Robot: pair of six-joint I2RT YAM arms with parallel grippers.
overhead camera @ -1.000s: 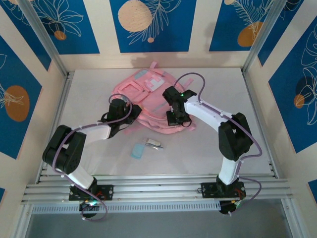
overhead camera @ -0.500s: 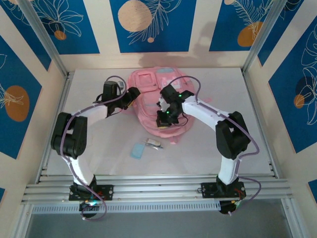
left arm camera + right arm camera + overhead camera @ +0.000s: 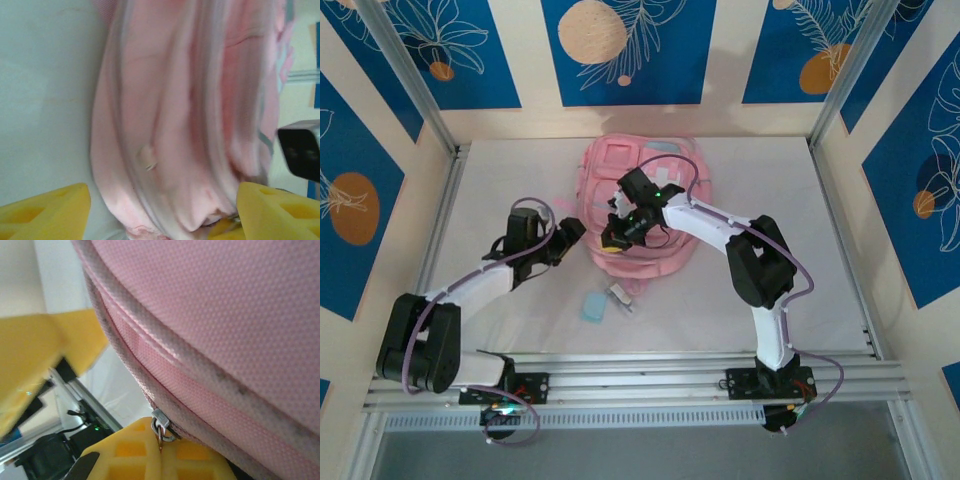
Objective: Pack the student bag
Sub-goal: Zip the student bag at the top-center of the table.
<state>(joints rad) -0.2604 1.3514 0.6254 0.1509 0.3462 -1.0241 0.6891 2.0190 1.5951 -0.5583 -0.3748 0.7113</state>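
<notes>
While the student bag (image 3: 642,200) lies flat at the far middle of the table (image 3: 495,175), the right gripper (image 3: 613,238) sits clamped tight on a zipper pull (image 3: 161,421) at its near-left edge. The left gripper (image 3: 572,230) rests just left of the bag, fingers (image 3: 45,207) spread wide, holding nothing. A small pale-blue flat item (image 3: 594,306) lies nearer the bases.

Count taken on the one white counter (image 3: 770,200): one large soft pink fabric backpack (image 3: 605,170), carrying one small metal zipper pull (image 3: 161,422) that could be seen; one small flat pale-blue oblong item (image 3: 593,306); one small whitish object (image 3: 620,297). Two claws were recorded: left claw (image 3: 572,232), right claw (image 3: 615,238).
</notes>
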